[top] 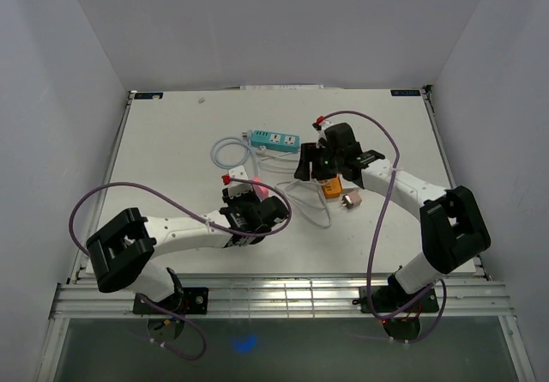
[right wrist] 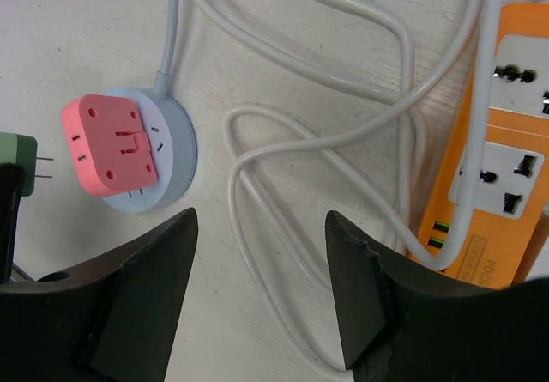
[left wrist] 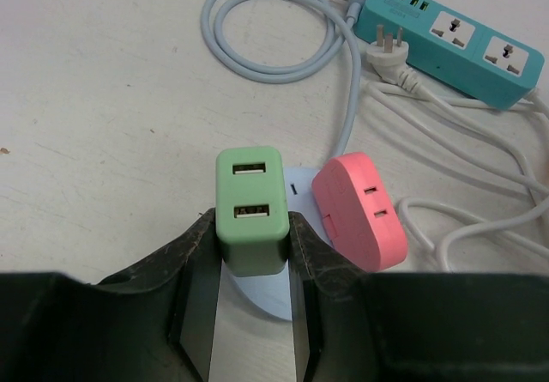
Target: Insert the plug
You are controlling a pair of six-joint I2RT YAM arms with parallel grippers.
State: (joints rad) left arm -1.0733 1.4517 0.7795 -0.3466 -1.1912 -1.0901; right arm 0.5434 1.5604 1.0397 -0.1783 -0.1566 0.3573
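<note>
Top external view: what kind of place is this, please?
Probably a robotics test cell: a white table boxed in by plain walls, left arm and right arm bolted at its near edge, a teal power strip, and the left gripper holding a green charger.

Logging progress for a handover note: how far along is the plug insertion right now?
Done: the left pincer is shut on the green charger. In hand: it holds the charger by the round blue socket, next to the pink adapter already sitting there. Left: its prongs are bare in the right wrist view, so they are not yet seated. The right pincer is open, holding nothing.
</note>
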